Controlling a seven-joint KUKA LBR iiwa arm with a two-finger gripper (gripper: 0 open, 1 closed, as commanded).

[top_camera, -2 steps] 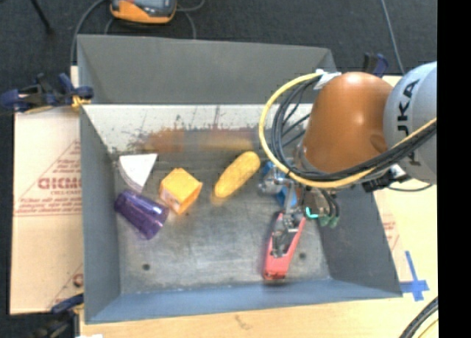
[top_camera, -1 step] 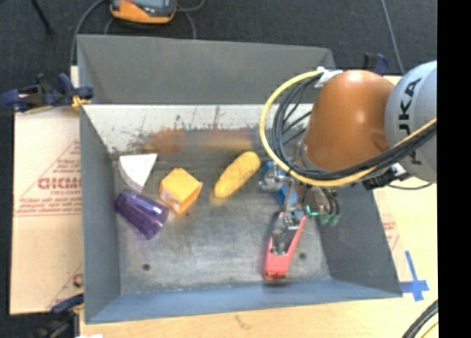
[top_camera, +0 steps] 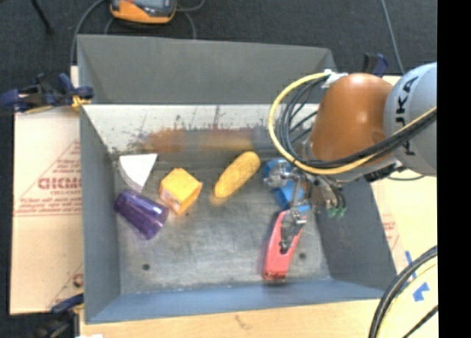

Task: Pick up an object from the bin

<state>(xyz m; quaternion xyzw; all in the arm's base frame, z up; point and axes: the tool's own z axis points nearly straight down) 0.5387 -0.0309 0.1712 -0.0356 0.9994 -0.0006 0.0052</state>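
The bin [top_camera: 213,255] is grey metal, matt and scuffed, with rust-like brown streaks on its back wall. At left, the purple cylinder [top_camera: 140,213] looks like glossy, see-through plastic. The white wedge [top_camera: 138,169] and yellow block [top_camera: 180,190] are matt, and the yellow corn cob [top_camera: 236,174] is bumpy. The pink tool [top_camera: 280,252] at lower right looks like smooth plastic. The orange cover [top_camera: 349,115] at right shines — smooth, glossy.

My gripper [top_camera: 294,220] hangs over the upper end of a long pink thing [top_camera: 276,261] at the right side of the bin [top_camera: 99,241], a blue piece [top_camera: 280,194] just beside it. Further left lie a yellow corn cob [top_camera: 237,174], a yellow block [top_camera: 180,190] and a purple cylinder [top_camera: 139,214].
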